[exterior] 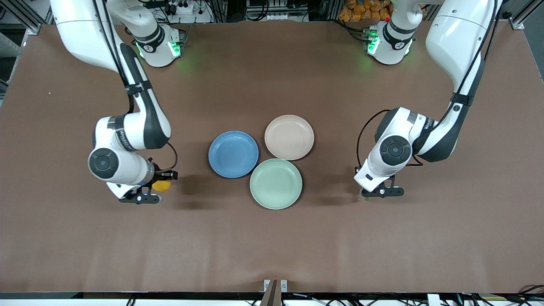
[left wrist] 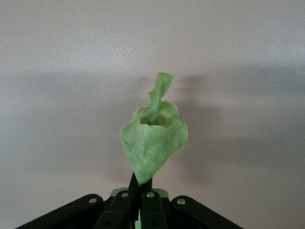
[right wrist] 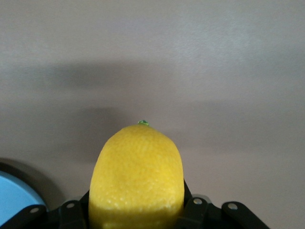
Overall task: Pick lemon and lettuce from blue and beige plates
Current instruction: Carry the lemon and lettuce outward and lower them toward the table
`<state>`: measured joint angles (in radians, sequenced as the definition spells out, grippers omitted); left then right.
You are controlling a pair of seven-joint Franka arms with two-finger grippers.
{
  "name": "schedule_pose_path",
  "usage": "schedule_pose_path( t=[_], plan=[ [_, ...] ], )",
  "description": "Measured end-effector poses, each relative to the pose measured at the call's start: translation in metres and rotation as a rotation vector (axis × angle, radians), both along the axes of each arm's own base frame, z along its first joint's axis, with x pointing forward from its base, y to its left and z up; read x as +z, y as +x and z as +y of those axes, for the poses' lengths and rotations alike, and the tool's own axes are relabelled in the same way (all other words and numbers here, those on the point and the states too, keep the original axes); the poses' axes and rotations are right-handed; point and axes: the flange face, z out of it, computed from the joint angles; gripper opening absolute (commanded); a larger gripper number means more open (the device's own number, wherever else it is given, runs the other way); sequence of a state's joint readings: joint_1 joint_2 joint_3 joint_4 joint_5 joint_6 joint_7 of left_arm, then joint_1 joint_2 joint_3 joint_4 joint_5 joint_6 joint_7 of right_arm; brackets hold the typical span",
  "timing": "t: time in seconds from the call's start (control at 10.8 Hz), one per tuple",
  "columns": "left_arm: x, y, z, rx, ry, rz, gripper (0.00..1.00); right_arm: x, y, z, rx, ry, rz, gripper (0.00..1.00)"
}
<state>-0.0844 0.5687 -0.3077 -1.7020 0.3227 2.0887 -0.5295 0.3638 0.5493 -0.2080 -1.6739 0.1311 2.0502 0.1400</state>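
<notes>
My right gripper (exterior: 146,193) is shut on a yellow lemon (exterior: 161,185) and holds it well above the brown table, toward the right arm's end from the blue plate (exterior: 233,154). In the right wrist view the lemon (right wrist: 137,176) fills the space between the fingers. My left gripper (exterior: 380,191) is shut on a pale green lettuce leaf (left wrist: 153,143), pinched by its tip, over the table toward the left arm's end from the plates. Only a green speck of it (exterior: 367,198) shows in the front view. The beige plate (exterior: 289,137) and the blue plate are both bare.
A bare green plate (exterior: 276,183) touches the blue and beige plates, nearer the front camera. The blue plate's rim (right wrist: 12,200) shows at the edge of the right wrist view. Brown table (exterior: 272,246) stretches wide around the plates.
</notes>
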Motion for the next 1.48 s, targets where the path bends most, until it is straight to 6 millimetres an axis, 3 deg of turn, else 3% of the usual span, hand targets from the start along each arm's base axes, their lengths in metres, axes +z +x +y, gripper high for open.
schedule_pose_path(
  t=[0.65,0.93,1.48],
  plan=[
    [0.000,0.000,0.000,-0.015,-0.001,0.002,0.00,0.009,0.004,-0.099,0.080,0.043,0.017,0.60],
    [-0.001,0.001,0.003,-0.012,0.000,0.004,0.00,0.009,-0.008,-0.120,0.100,0.054,-0.003,0.60],
    [-0.001,0.001,0.004,-0.011,0.000,0.004,0.00,-0.019,-0.045,-0.141,0.101,0.053,-0.054,0.60]
  ],
)
